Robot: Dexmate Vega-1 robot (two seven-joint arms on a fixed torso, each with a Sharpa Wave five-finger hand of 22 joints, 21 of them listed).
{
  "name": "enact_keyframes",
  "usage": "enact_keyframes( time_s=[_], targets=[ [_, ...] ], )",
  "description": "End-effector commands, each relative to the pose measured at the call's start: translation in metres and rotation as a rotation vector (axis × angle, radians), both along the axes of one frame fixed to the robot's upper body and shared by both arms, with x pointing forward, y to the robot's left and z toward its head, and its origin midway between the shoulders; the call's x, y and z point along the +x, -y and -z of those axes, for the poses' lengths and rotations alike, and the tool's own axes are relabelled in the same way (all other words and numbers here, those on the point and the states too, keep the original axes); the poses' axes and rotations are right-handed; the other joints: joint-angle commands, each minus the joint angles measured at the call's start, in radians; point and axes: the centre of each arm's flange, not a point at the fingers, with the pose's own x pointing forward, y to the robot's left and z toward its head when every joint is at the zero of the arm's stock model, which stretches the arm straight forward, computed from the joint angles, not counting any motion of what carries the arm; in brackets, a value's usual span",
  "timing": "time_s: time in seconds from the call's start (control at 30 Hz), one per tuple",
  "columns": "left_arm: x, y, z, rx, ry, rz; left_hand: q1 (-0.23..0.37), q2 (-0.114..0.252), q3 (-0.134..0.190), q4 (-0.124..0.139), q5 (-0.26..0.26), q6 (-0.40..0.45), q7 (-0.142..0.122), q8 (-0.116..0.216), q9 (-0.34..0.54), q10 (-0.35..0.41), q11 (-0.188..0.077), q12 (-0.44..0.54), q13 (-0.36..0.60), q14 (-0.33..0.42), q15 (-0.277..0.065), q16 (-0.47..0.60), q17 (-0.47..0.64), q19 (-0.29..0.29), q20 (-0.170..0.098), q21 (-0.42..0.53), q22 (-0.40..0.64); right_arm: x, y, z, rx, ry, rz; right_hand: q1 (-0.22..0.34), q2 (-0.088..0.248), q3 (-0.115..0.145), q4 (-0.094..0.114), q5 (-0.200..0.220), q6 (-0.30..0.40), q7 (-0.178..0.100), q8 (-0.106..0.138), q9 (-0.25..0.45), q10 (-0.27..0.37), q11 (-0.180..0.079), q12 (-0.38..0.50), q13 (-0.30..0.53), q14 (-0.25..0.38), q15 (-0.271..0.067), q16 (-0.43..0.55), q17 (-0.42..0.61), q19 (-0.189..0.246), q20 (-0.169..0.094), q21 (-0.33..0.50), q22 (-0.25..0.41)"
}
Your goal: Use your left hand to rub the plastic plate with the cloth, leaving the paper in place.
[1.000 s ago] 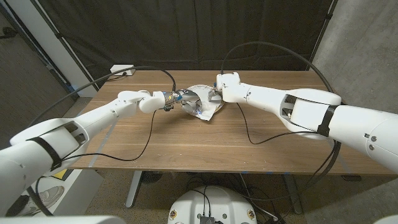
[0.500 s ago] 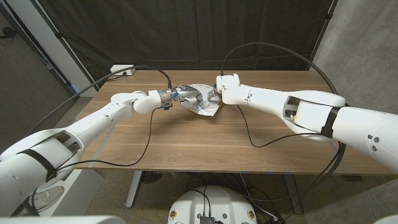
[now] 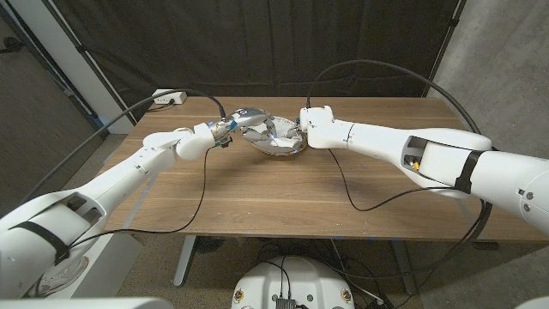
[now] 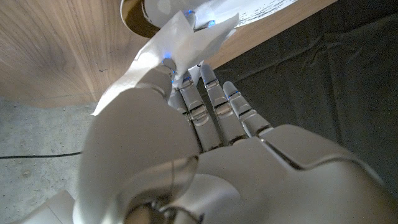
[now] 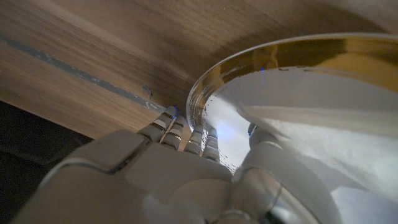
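The plate (image 3: 276,142) is sitting at the far middle of the counter (image 3: 283,193). The right robot hand (image 3: 302,130) is resting against its rim, probably steadying it, while the left robot hand (image 3: 242,118) is pinching the cloth (image 4: 166,53) over it, for rubbing.

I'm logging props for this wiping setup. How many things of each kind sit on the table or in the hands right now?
Plastic plate: 1
Cloth, held in the left hand: 1
Robot hands: 2, left and right hand
Total: 4
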Motion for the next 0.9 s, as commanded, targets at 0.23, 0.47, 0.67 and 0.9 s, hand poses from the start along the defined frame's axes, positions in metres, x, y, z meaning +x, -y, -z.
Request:
enact_keyframes(
  time_s=[0.23,0.47,0.67,0.9],
  targets=[
    [-0.019,-0.038,-0.010,-0.219,0.077,0.027,0.036,0.035,-0.008,0.005,0.004,0.027,0.021,0.009,0.001,0.011,-0.005,0.011,0.034,0.009,-0.155,-0.003,0.005,0.008,0.009,0.010,0.001,-0.019,0.015,-0.016,0.122,0.169,-0.008,-0.043,-0.015,-0.019,0.024,-0.001,-0.064,-0.014,-0.010,0.002,-0.061,-0.014,-0.015,0.000,-0.013,-0.019,0.004,0.001,0.000,0.026,-0.001,0.004],
    [-0.022,-0.056,-0.011,-0.274,0.084,0.007,0.034,0.035,-0.010,0.008,0.004,0.024,0.025,0.010,0.002,0.009,-0.002,0.012,0.038,0.010,-0.155,-0.007,0.005,0.008,0.011,0.011,0.001,-0.023,0.024,-0.018,0.186,0.210,-0.008,-0.056,-0.022,-0.027,0.029,-0.001,-0.087,-0.010,-0.011,0.001,-0.078,-0.008,-0.016,0.000,-0.024,-0.017,0.000,0.001,-0.012,0.030,-0.006,0.003],
    [-0.022,-0.075,-0.013,-0.346,0.083,-0.026,0.034,0.036,-0.011,0.010,0.005,0.022,0.025,0.010,0.000,0.011,-0.003,0.013,0.041,0.011,-0.155,-0.009,0.005,0.008,0.012,0.012,0.000,-0.028,0.035,-0.016,0.269,0.232,-0.013,-0.064,-0.029,-0.033,0.031,-0.001,-0.092,-0.008,-0.008,0.001,-0.084,-0.009,-0.015,0.000,-0.031,-0.017,-0.002,0.000,-0.018,0.035,-0.008,0.003],
    [-0.023,-0.094,-0.015,-0.448,0.073,-0.086,0.034,0.037,-0.011,0.012,0.005,0.025,0.029,0.012,-0.001,0.012,0.001,0.012,0.040,0.014,-0.154,-0.010,0.006,0.011,0.013,0.014,0.000,-0.032,0.048,-0.014,0.370,0.264,-0.026,-0.071,-0.034,-0.039,0.033,-0.001,-0.088,-0.006,-0.003,0.001,-0.084,-0.007,-0.013,-0.001,-0.038,-0.014,-0.004,-0.001,-0.031,0.035,-0.013,0.002]
  ],
)
